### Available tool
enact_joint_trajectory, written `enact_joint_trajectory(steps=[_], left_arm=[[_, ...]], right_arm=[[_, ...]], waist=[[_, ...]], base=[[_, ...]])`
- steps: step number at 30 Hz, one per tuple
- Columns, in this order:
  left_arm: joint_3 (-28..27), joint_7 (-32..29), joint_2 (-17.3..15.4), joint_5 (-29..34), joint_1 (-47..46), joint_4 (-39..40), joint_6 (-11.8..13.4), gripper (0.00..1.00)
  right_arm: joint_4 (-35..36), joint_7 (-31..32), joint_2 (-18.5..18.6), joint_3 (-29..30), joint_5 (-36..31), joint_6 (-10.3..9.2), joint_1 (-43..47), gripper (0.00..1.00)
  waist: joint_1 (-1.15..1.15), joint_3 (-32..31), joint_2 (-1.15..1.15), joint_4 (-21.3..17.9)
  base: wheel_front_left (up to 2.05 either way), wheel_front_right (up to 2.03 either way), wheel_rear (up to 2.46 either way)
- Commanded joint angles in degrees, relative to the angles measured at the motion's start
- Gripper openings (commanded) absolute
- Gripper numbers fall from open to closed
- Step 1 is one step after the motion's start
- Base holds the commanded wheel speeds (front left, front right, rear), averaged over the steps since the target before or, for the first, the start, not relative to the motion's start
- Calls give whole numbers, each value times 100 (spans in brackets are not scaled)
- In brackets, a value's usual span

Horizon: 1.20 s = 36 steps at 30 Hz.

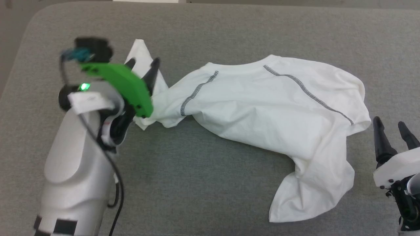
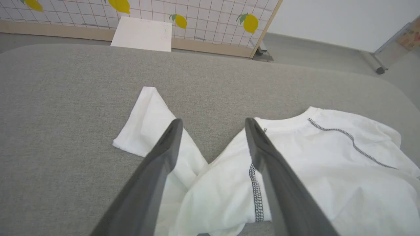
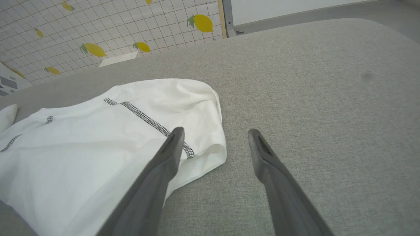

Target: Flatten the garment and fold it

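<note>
**A:** Where does the garment lie?

**B:** The white long-sleeved shirt [image 1: 262,108] of thin soft fabric, with dark grey zigzag stitching on its seams, lies crumpled on the broad grey woven fabric surface [image 1: 197,183]. It runs from left of centre across to the right. Its body is bunched, not flat. At the left it narrows into a twist, and from there one sleeve [image 2: 144,127] runs off to the far left. A loose flap [image 1: 311,193] trails toward the near right.

**A:** And the left gripper?

**B:** The left gripper [image 1: 143,62] hangs over that twisted part. Its two long dark fingers [image 2: 164,154] are spread wide, one over the sleeve and the other over the shoulder by a stitched seam. The cloth lies beneath them and nothing is pinched, so the gripper is released. A bright green curved cover [image 1: 124,85] sits on that wrist, with a small green light [image 1: 84,87] lit beside it.

**A:** The right one?

**B:** The right gripper [image 1: 389,123] sits at the near right, just beside the shirt's right edge. Its dark fingers [image 3: 164,160] are likewise parted and hold nothing. In its wrist view one finger overlaps the rolled hem and the other stands over bare grey fabric.

**A:** Anything past the surface?

**B:** A flat rigid white box [image 2: 141,33] lies beyond the far edge, in front of a tiled screen printed with yellow lemons [image 2: 210,16].
</note>
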<state>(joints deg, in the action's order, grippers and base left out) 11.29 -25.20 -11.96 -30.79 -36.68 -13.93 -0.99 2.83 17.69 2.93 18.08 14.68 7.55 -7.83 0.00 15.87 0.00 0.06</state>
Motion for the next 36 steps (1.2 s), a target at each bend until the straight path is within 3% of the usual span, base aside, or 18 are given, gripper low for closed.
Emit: enact_joint_trajectory(steps=[1, 10, 21, 22, 23, 24, 34, 36], left_arm=[[204, -133, -47, 189, -208, 2, -74, 100], [1372, -1280, -252, 896, -1180, -910, -460, 100], [1525, -1708, -365, 1051, -1445, -1895, -314, 100], [1527, -1763, -351, 1018, -1438, -1961, -317, 43], [1523, -1785, -338, 986, -1435, -1996, -321, 7], [1515, -1809, -315, 930, -1425, -2032, -340, 0], [1235, -1444, -65, 311, -1408, -2035, -474, 0], [1080, -1414, -53, 98, -1491, -1985, -489, 0]], right_arm=[[-5, -11, -5, -19, 37, -6, 19, 100], [-66, -115, -5, -28, 124, -6, -63, 100], [-159, -274, -5, -45, 185, -6, -72, 100], [-165, -279, -5, -42, 179, -6, -78, 100], [-169, -281, -5, -41, 174, -6, -82, 100], [-172, -282, -5, -43, 167, -6, -89, 100], [148, 4, 3, -253, -213, -6, -480, 100], [363, 434, 272, -691, -388, -6, -1060, 100]], waist=[[0, 149, 0, -138], [0, 563, 0, -537], [0, 791, 0, -664], [0, 797, 0, -655], [0, 802, 0, -647], [0, 807, 0, -637], [0, 694, 0, -503], [0, 696, 0, -501]], base=[[0, 0, 0], [0, 0, 0], [0, 0, 0], [0, 0, 0], [0, 0, 0], [0, 0, 0], [0, 0, 0], [0, 0, 0]])
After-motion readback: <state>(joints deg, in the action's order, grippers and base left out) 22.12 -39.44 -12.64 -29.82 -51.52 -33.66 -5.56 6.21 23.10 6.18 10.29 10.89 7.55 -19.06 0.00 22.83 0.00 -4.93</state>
